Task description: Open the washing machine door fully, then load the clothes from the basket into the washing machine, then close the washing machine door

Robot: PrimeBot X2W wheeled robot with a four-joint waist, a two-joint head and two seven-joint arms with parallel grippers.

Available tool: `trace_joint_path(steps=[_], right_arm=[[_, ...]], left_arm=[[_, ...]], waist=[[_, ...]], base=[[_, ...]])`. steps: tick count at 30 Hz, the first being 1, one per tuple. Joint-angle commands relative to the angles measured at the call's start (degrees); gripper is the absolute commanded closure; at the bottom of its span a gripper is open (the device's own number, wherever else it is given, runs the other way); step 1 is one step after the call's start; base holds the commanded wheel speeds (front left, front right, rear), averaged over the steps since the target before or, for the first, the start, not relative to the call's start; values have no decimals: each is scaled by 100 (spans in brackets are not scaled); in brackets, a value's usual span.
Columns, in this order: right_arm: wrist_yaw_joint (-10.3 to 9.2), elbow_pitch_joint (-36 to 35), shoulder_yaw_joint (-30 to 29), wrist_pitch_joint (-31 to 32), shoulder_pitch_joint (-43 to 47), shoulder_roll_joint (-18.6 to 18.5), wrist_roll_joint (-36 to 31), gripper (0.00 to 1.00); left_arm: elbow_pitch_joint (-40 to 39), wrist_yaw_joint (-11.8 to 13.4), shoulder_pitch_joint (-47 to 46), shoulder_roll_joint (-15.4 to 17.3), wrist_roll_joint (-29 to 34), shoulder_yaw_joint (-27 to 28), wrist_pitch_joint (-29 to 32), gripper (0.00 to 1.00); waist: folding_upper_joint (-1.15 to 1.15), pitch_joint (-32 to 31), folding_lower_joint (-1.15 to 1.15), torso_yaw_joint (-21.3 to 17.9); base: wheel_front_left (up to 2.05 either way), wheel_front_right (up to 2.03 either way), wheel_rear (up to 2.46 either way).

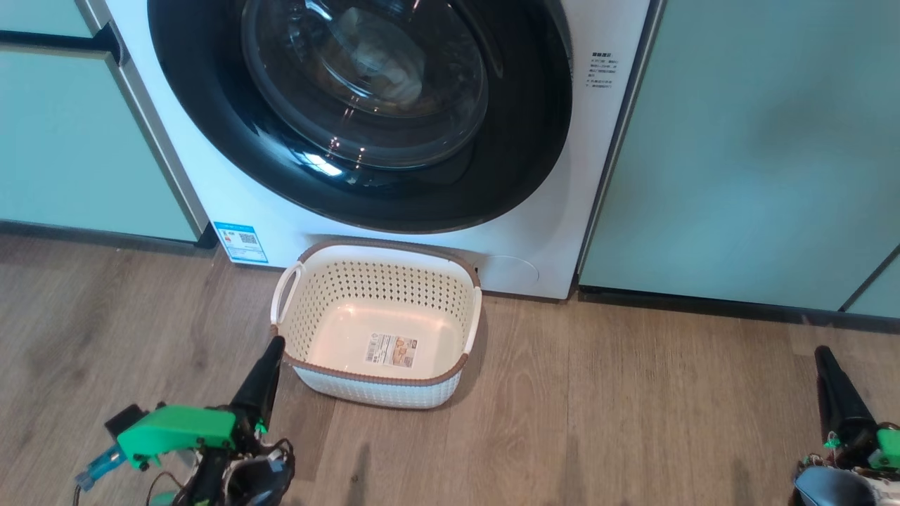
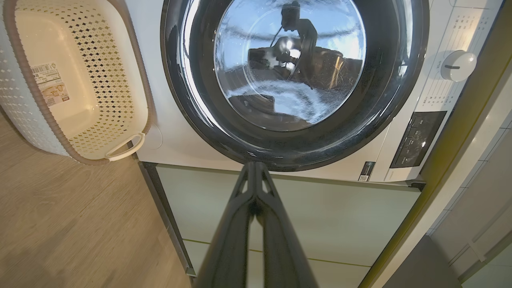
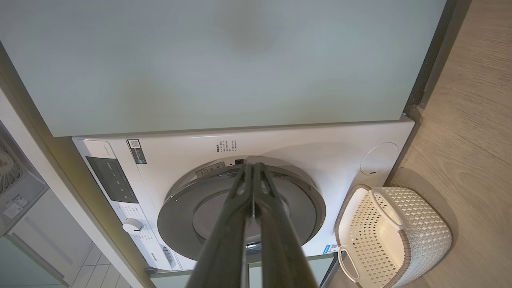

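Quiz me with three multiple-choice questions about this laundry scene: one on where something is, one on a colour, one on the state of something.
1. Where does the basket stand?
A) inside a cabinet
B) on the floor in front of the washing machine
C) on a chair

2. What colour is the basket's rim?
A) green
B) blue
C) brown

3. How is the washing machine door?
A) slightly ajar
B) wide open
C) taken off

Answers:
1 B, since the head view shows it on the wooden floor just below the machine's front.
2 C, since a brown band runs around its cream-white top.
3 A, since the round black door stands slightly away from the machine's front.
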Motion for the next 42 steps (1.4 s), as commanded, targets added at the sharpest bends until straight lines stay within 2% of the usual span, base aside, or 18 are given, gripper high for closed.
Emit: trace_joint_path(steps=[1,42], right_arm=[[-16,-184,94,64,-310,-45,-39,100],[-16,-181,55,96,-313,-18,-72,100]], left_arm=[[-158,-51,-321,39,14,232,27,100],[-157,-51,-323,27,27,248,40,100]], waist=[[0,0,1,0],[0,0,1,0]], base=[[0,0,0],[0,0,0]])
